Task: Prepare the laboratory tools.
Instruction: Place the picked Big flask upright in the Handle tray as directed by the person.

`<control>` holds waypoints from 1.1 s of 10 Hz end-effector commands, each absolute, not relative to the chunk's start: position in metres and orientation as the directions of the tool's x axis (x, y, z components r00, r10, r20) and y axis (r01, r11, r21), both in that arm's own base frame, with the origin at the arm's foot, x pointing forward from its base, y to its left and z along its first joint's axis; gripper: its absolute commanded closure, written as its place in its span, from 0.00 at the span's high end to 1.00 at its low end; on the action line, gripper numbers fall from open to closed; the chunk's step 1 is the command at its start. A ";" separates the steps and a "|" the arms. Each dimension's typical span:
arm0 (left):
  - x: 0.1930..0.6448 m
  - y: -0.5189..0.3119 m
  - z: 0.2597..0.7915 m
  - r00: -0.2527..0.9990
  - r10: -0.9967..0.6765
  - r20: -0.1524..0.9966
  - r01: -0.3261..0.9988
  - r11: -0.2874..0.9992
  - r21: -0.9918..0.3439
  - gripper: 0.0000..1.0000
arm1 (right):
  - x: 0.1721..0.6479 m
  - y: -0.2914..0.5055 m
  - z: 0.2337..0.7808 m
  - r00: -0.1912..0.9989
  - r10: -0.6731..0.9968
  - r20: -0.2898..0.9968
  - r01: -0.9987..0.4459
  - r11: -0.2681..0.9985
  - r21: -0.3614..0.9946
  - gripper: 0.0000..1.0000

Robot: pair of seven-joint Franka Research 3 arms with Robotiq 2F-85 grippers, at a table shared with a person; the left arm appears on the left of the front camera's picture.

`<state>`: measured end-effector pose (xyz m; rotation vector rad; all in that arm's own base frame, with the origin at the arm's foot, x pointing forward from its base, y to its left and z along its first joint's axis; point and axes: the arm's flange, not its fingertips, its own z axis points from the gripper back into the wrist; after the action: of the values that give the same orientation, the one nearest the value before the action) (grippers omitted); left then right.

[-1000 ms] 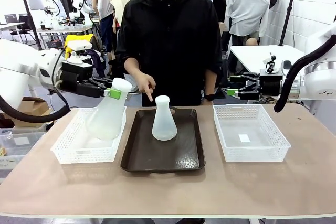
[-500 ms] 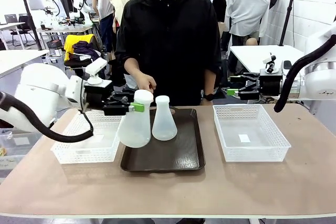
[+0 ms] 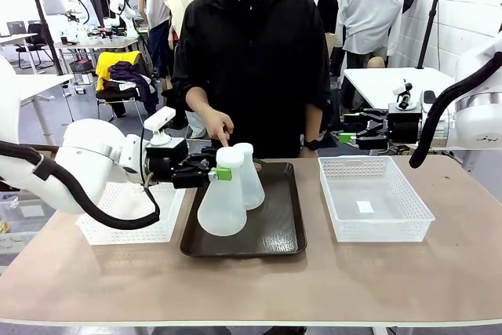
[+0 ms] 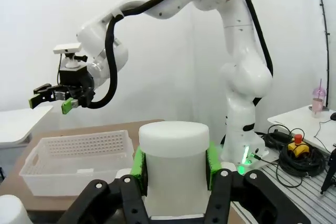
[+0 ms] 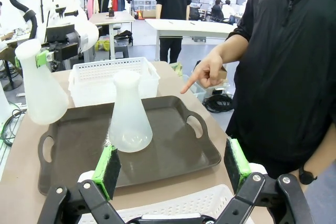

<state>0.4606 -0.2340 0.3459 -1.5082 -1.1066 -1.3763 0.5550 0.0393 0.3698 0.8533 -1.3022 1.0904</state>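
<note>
My left gripper [image 3: 220,172] is shut on the neck of a frosted-white conical flask [image 3: 222,211], holding it upright at the left part of the dark brown tray [image 3: 276,234]. Whether its base touches the tray I cannot tell. In the left wrist view the flask's neck [image 4: 173,166] sits between the green pads [image 4: 138,162]. The second flask [image 3: 252,186] stands on the tray just behind, and shows as flask [image 5: 129,115] in the right wrist view beside the held flask [image 5: 39,85]. My right gripper [image 3: 346,138] hangs open at the far right, open gripper [image 5: 171,162] with nothing in it.
A white lattice basket [image 3: 119,227] stands left of the tray and another basket [image 3: 375,223] right of it. The person stands at the far side, one hand [image 3: 219,126] pointing a finger down toward the tray's back edge.
My left arm has carried the flask rightward from above the left basket to the tray and lowered it beside the standing flask. The right arm has not moved.
</note>
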 end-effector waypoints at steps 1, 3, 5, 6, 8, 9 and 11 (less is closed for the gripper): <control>0.462 -0.244 0.329 -0.080 0.077 0.994 0.950 -0.295 0.099 0.00 | 0.556 0.040 0.371 -0.050 0.145 0.988 -0.954 0.287 -0.090 1.00; 0.464 -0.251 0.315 -0.115 0.109 0.987 0.956 -0.259 0.140 0.00 | 0.556 0.040 0.371 -0.050 0.145 0.988 -0.954 0.287 -0.090 1.00; 0.466 -0.258 0.297 -0.137 0.111 0.984 0.968 -0.195 0.157 0.00 | 0.556 0.040 0.371 -0.050 0.145 0.988 -0.954 0.287 -0.090 1.00; 0.468 -0.259 0.292 -0.132 0.151 0.980 0.978 -0.138 0.153 0.00 | 0.556 0.040 0.371 -0.050 0.145 0.988 -0.954 0.287 -0.090 1.00; 0.474 -0.259 0.289 -0.159 0.191 0.969 0.984 -0.048 0.171 0.00 | 0.556 0.040 0.371 -0.050 0.145 0.988 -0.954 0.287 -0.090 1.00; 0.477 -0.258 0.284 -0.144 0.198 0.969 0.988 -0.018 0.151 0.00 | 0.556 0.040 0.371 -0.050 0.145 0.988 -0.954 0.287 -0.090 1.00; 0.474 -0.258 0.276 -0.093 0.178 0.980 0.994 -0.039 0.102 0.00 | 0.556 0.040 0.371 -0.050 0.145 0.988 -0.954 0.287 -0.090 1.00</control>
<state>0.4877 -0.2528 0.2992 -1.3480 -1.3700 -1.2319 0.5551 0.0392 0.3699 0.8533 -1.3023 1.0904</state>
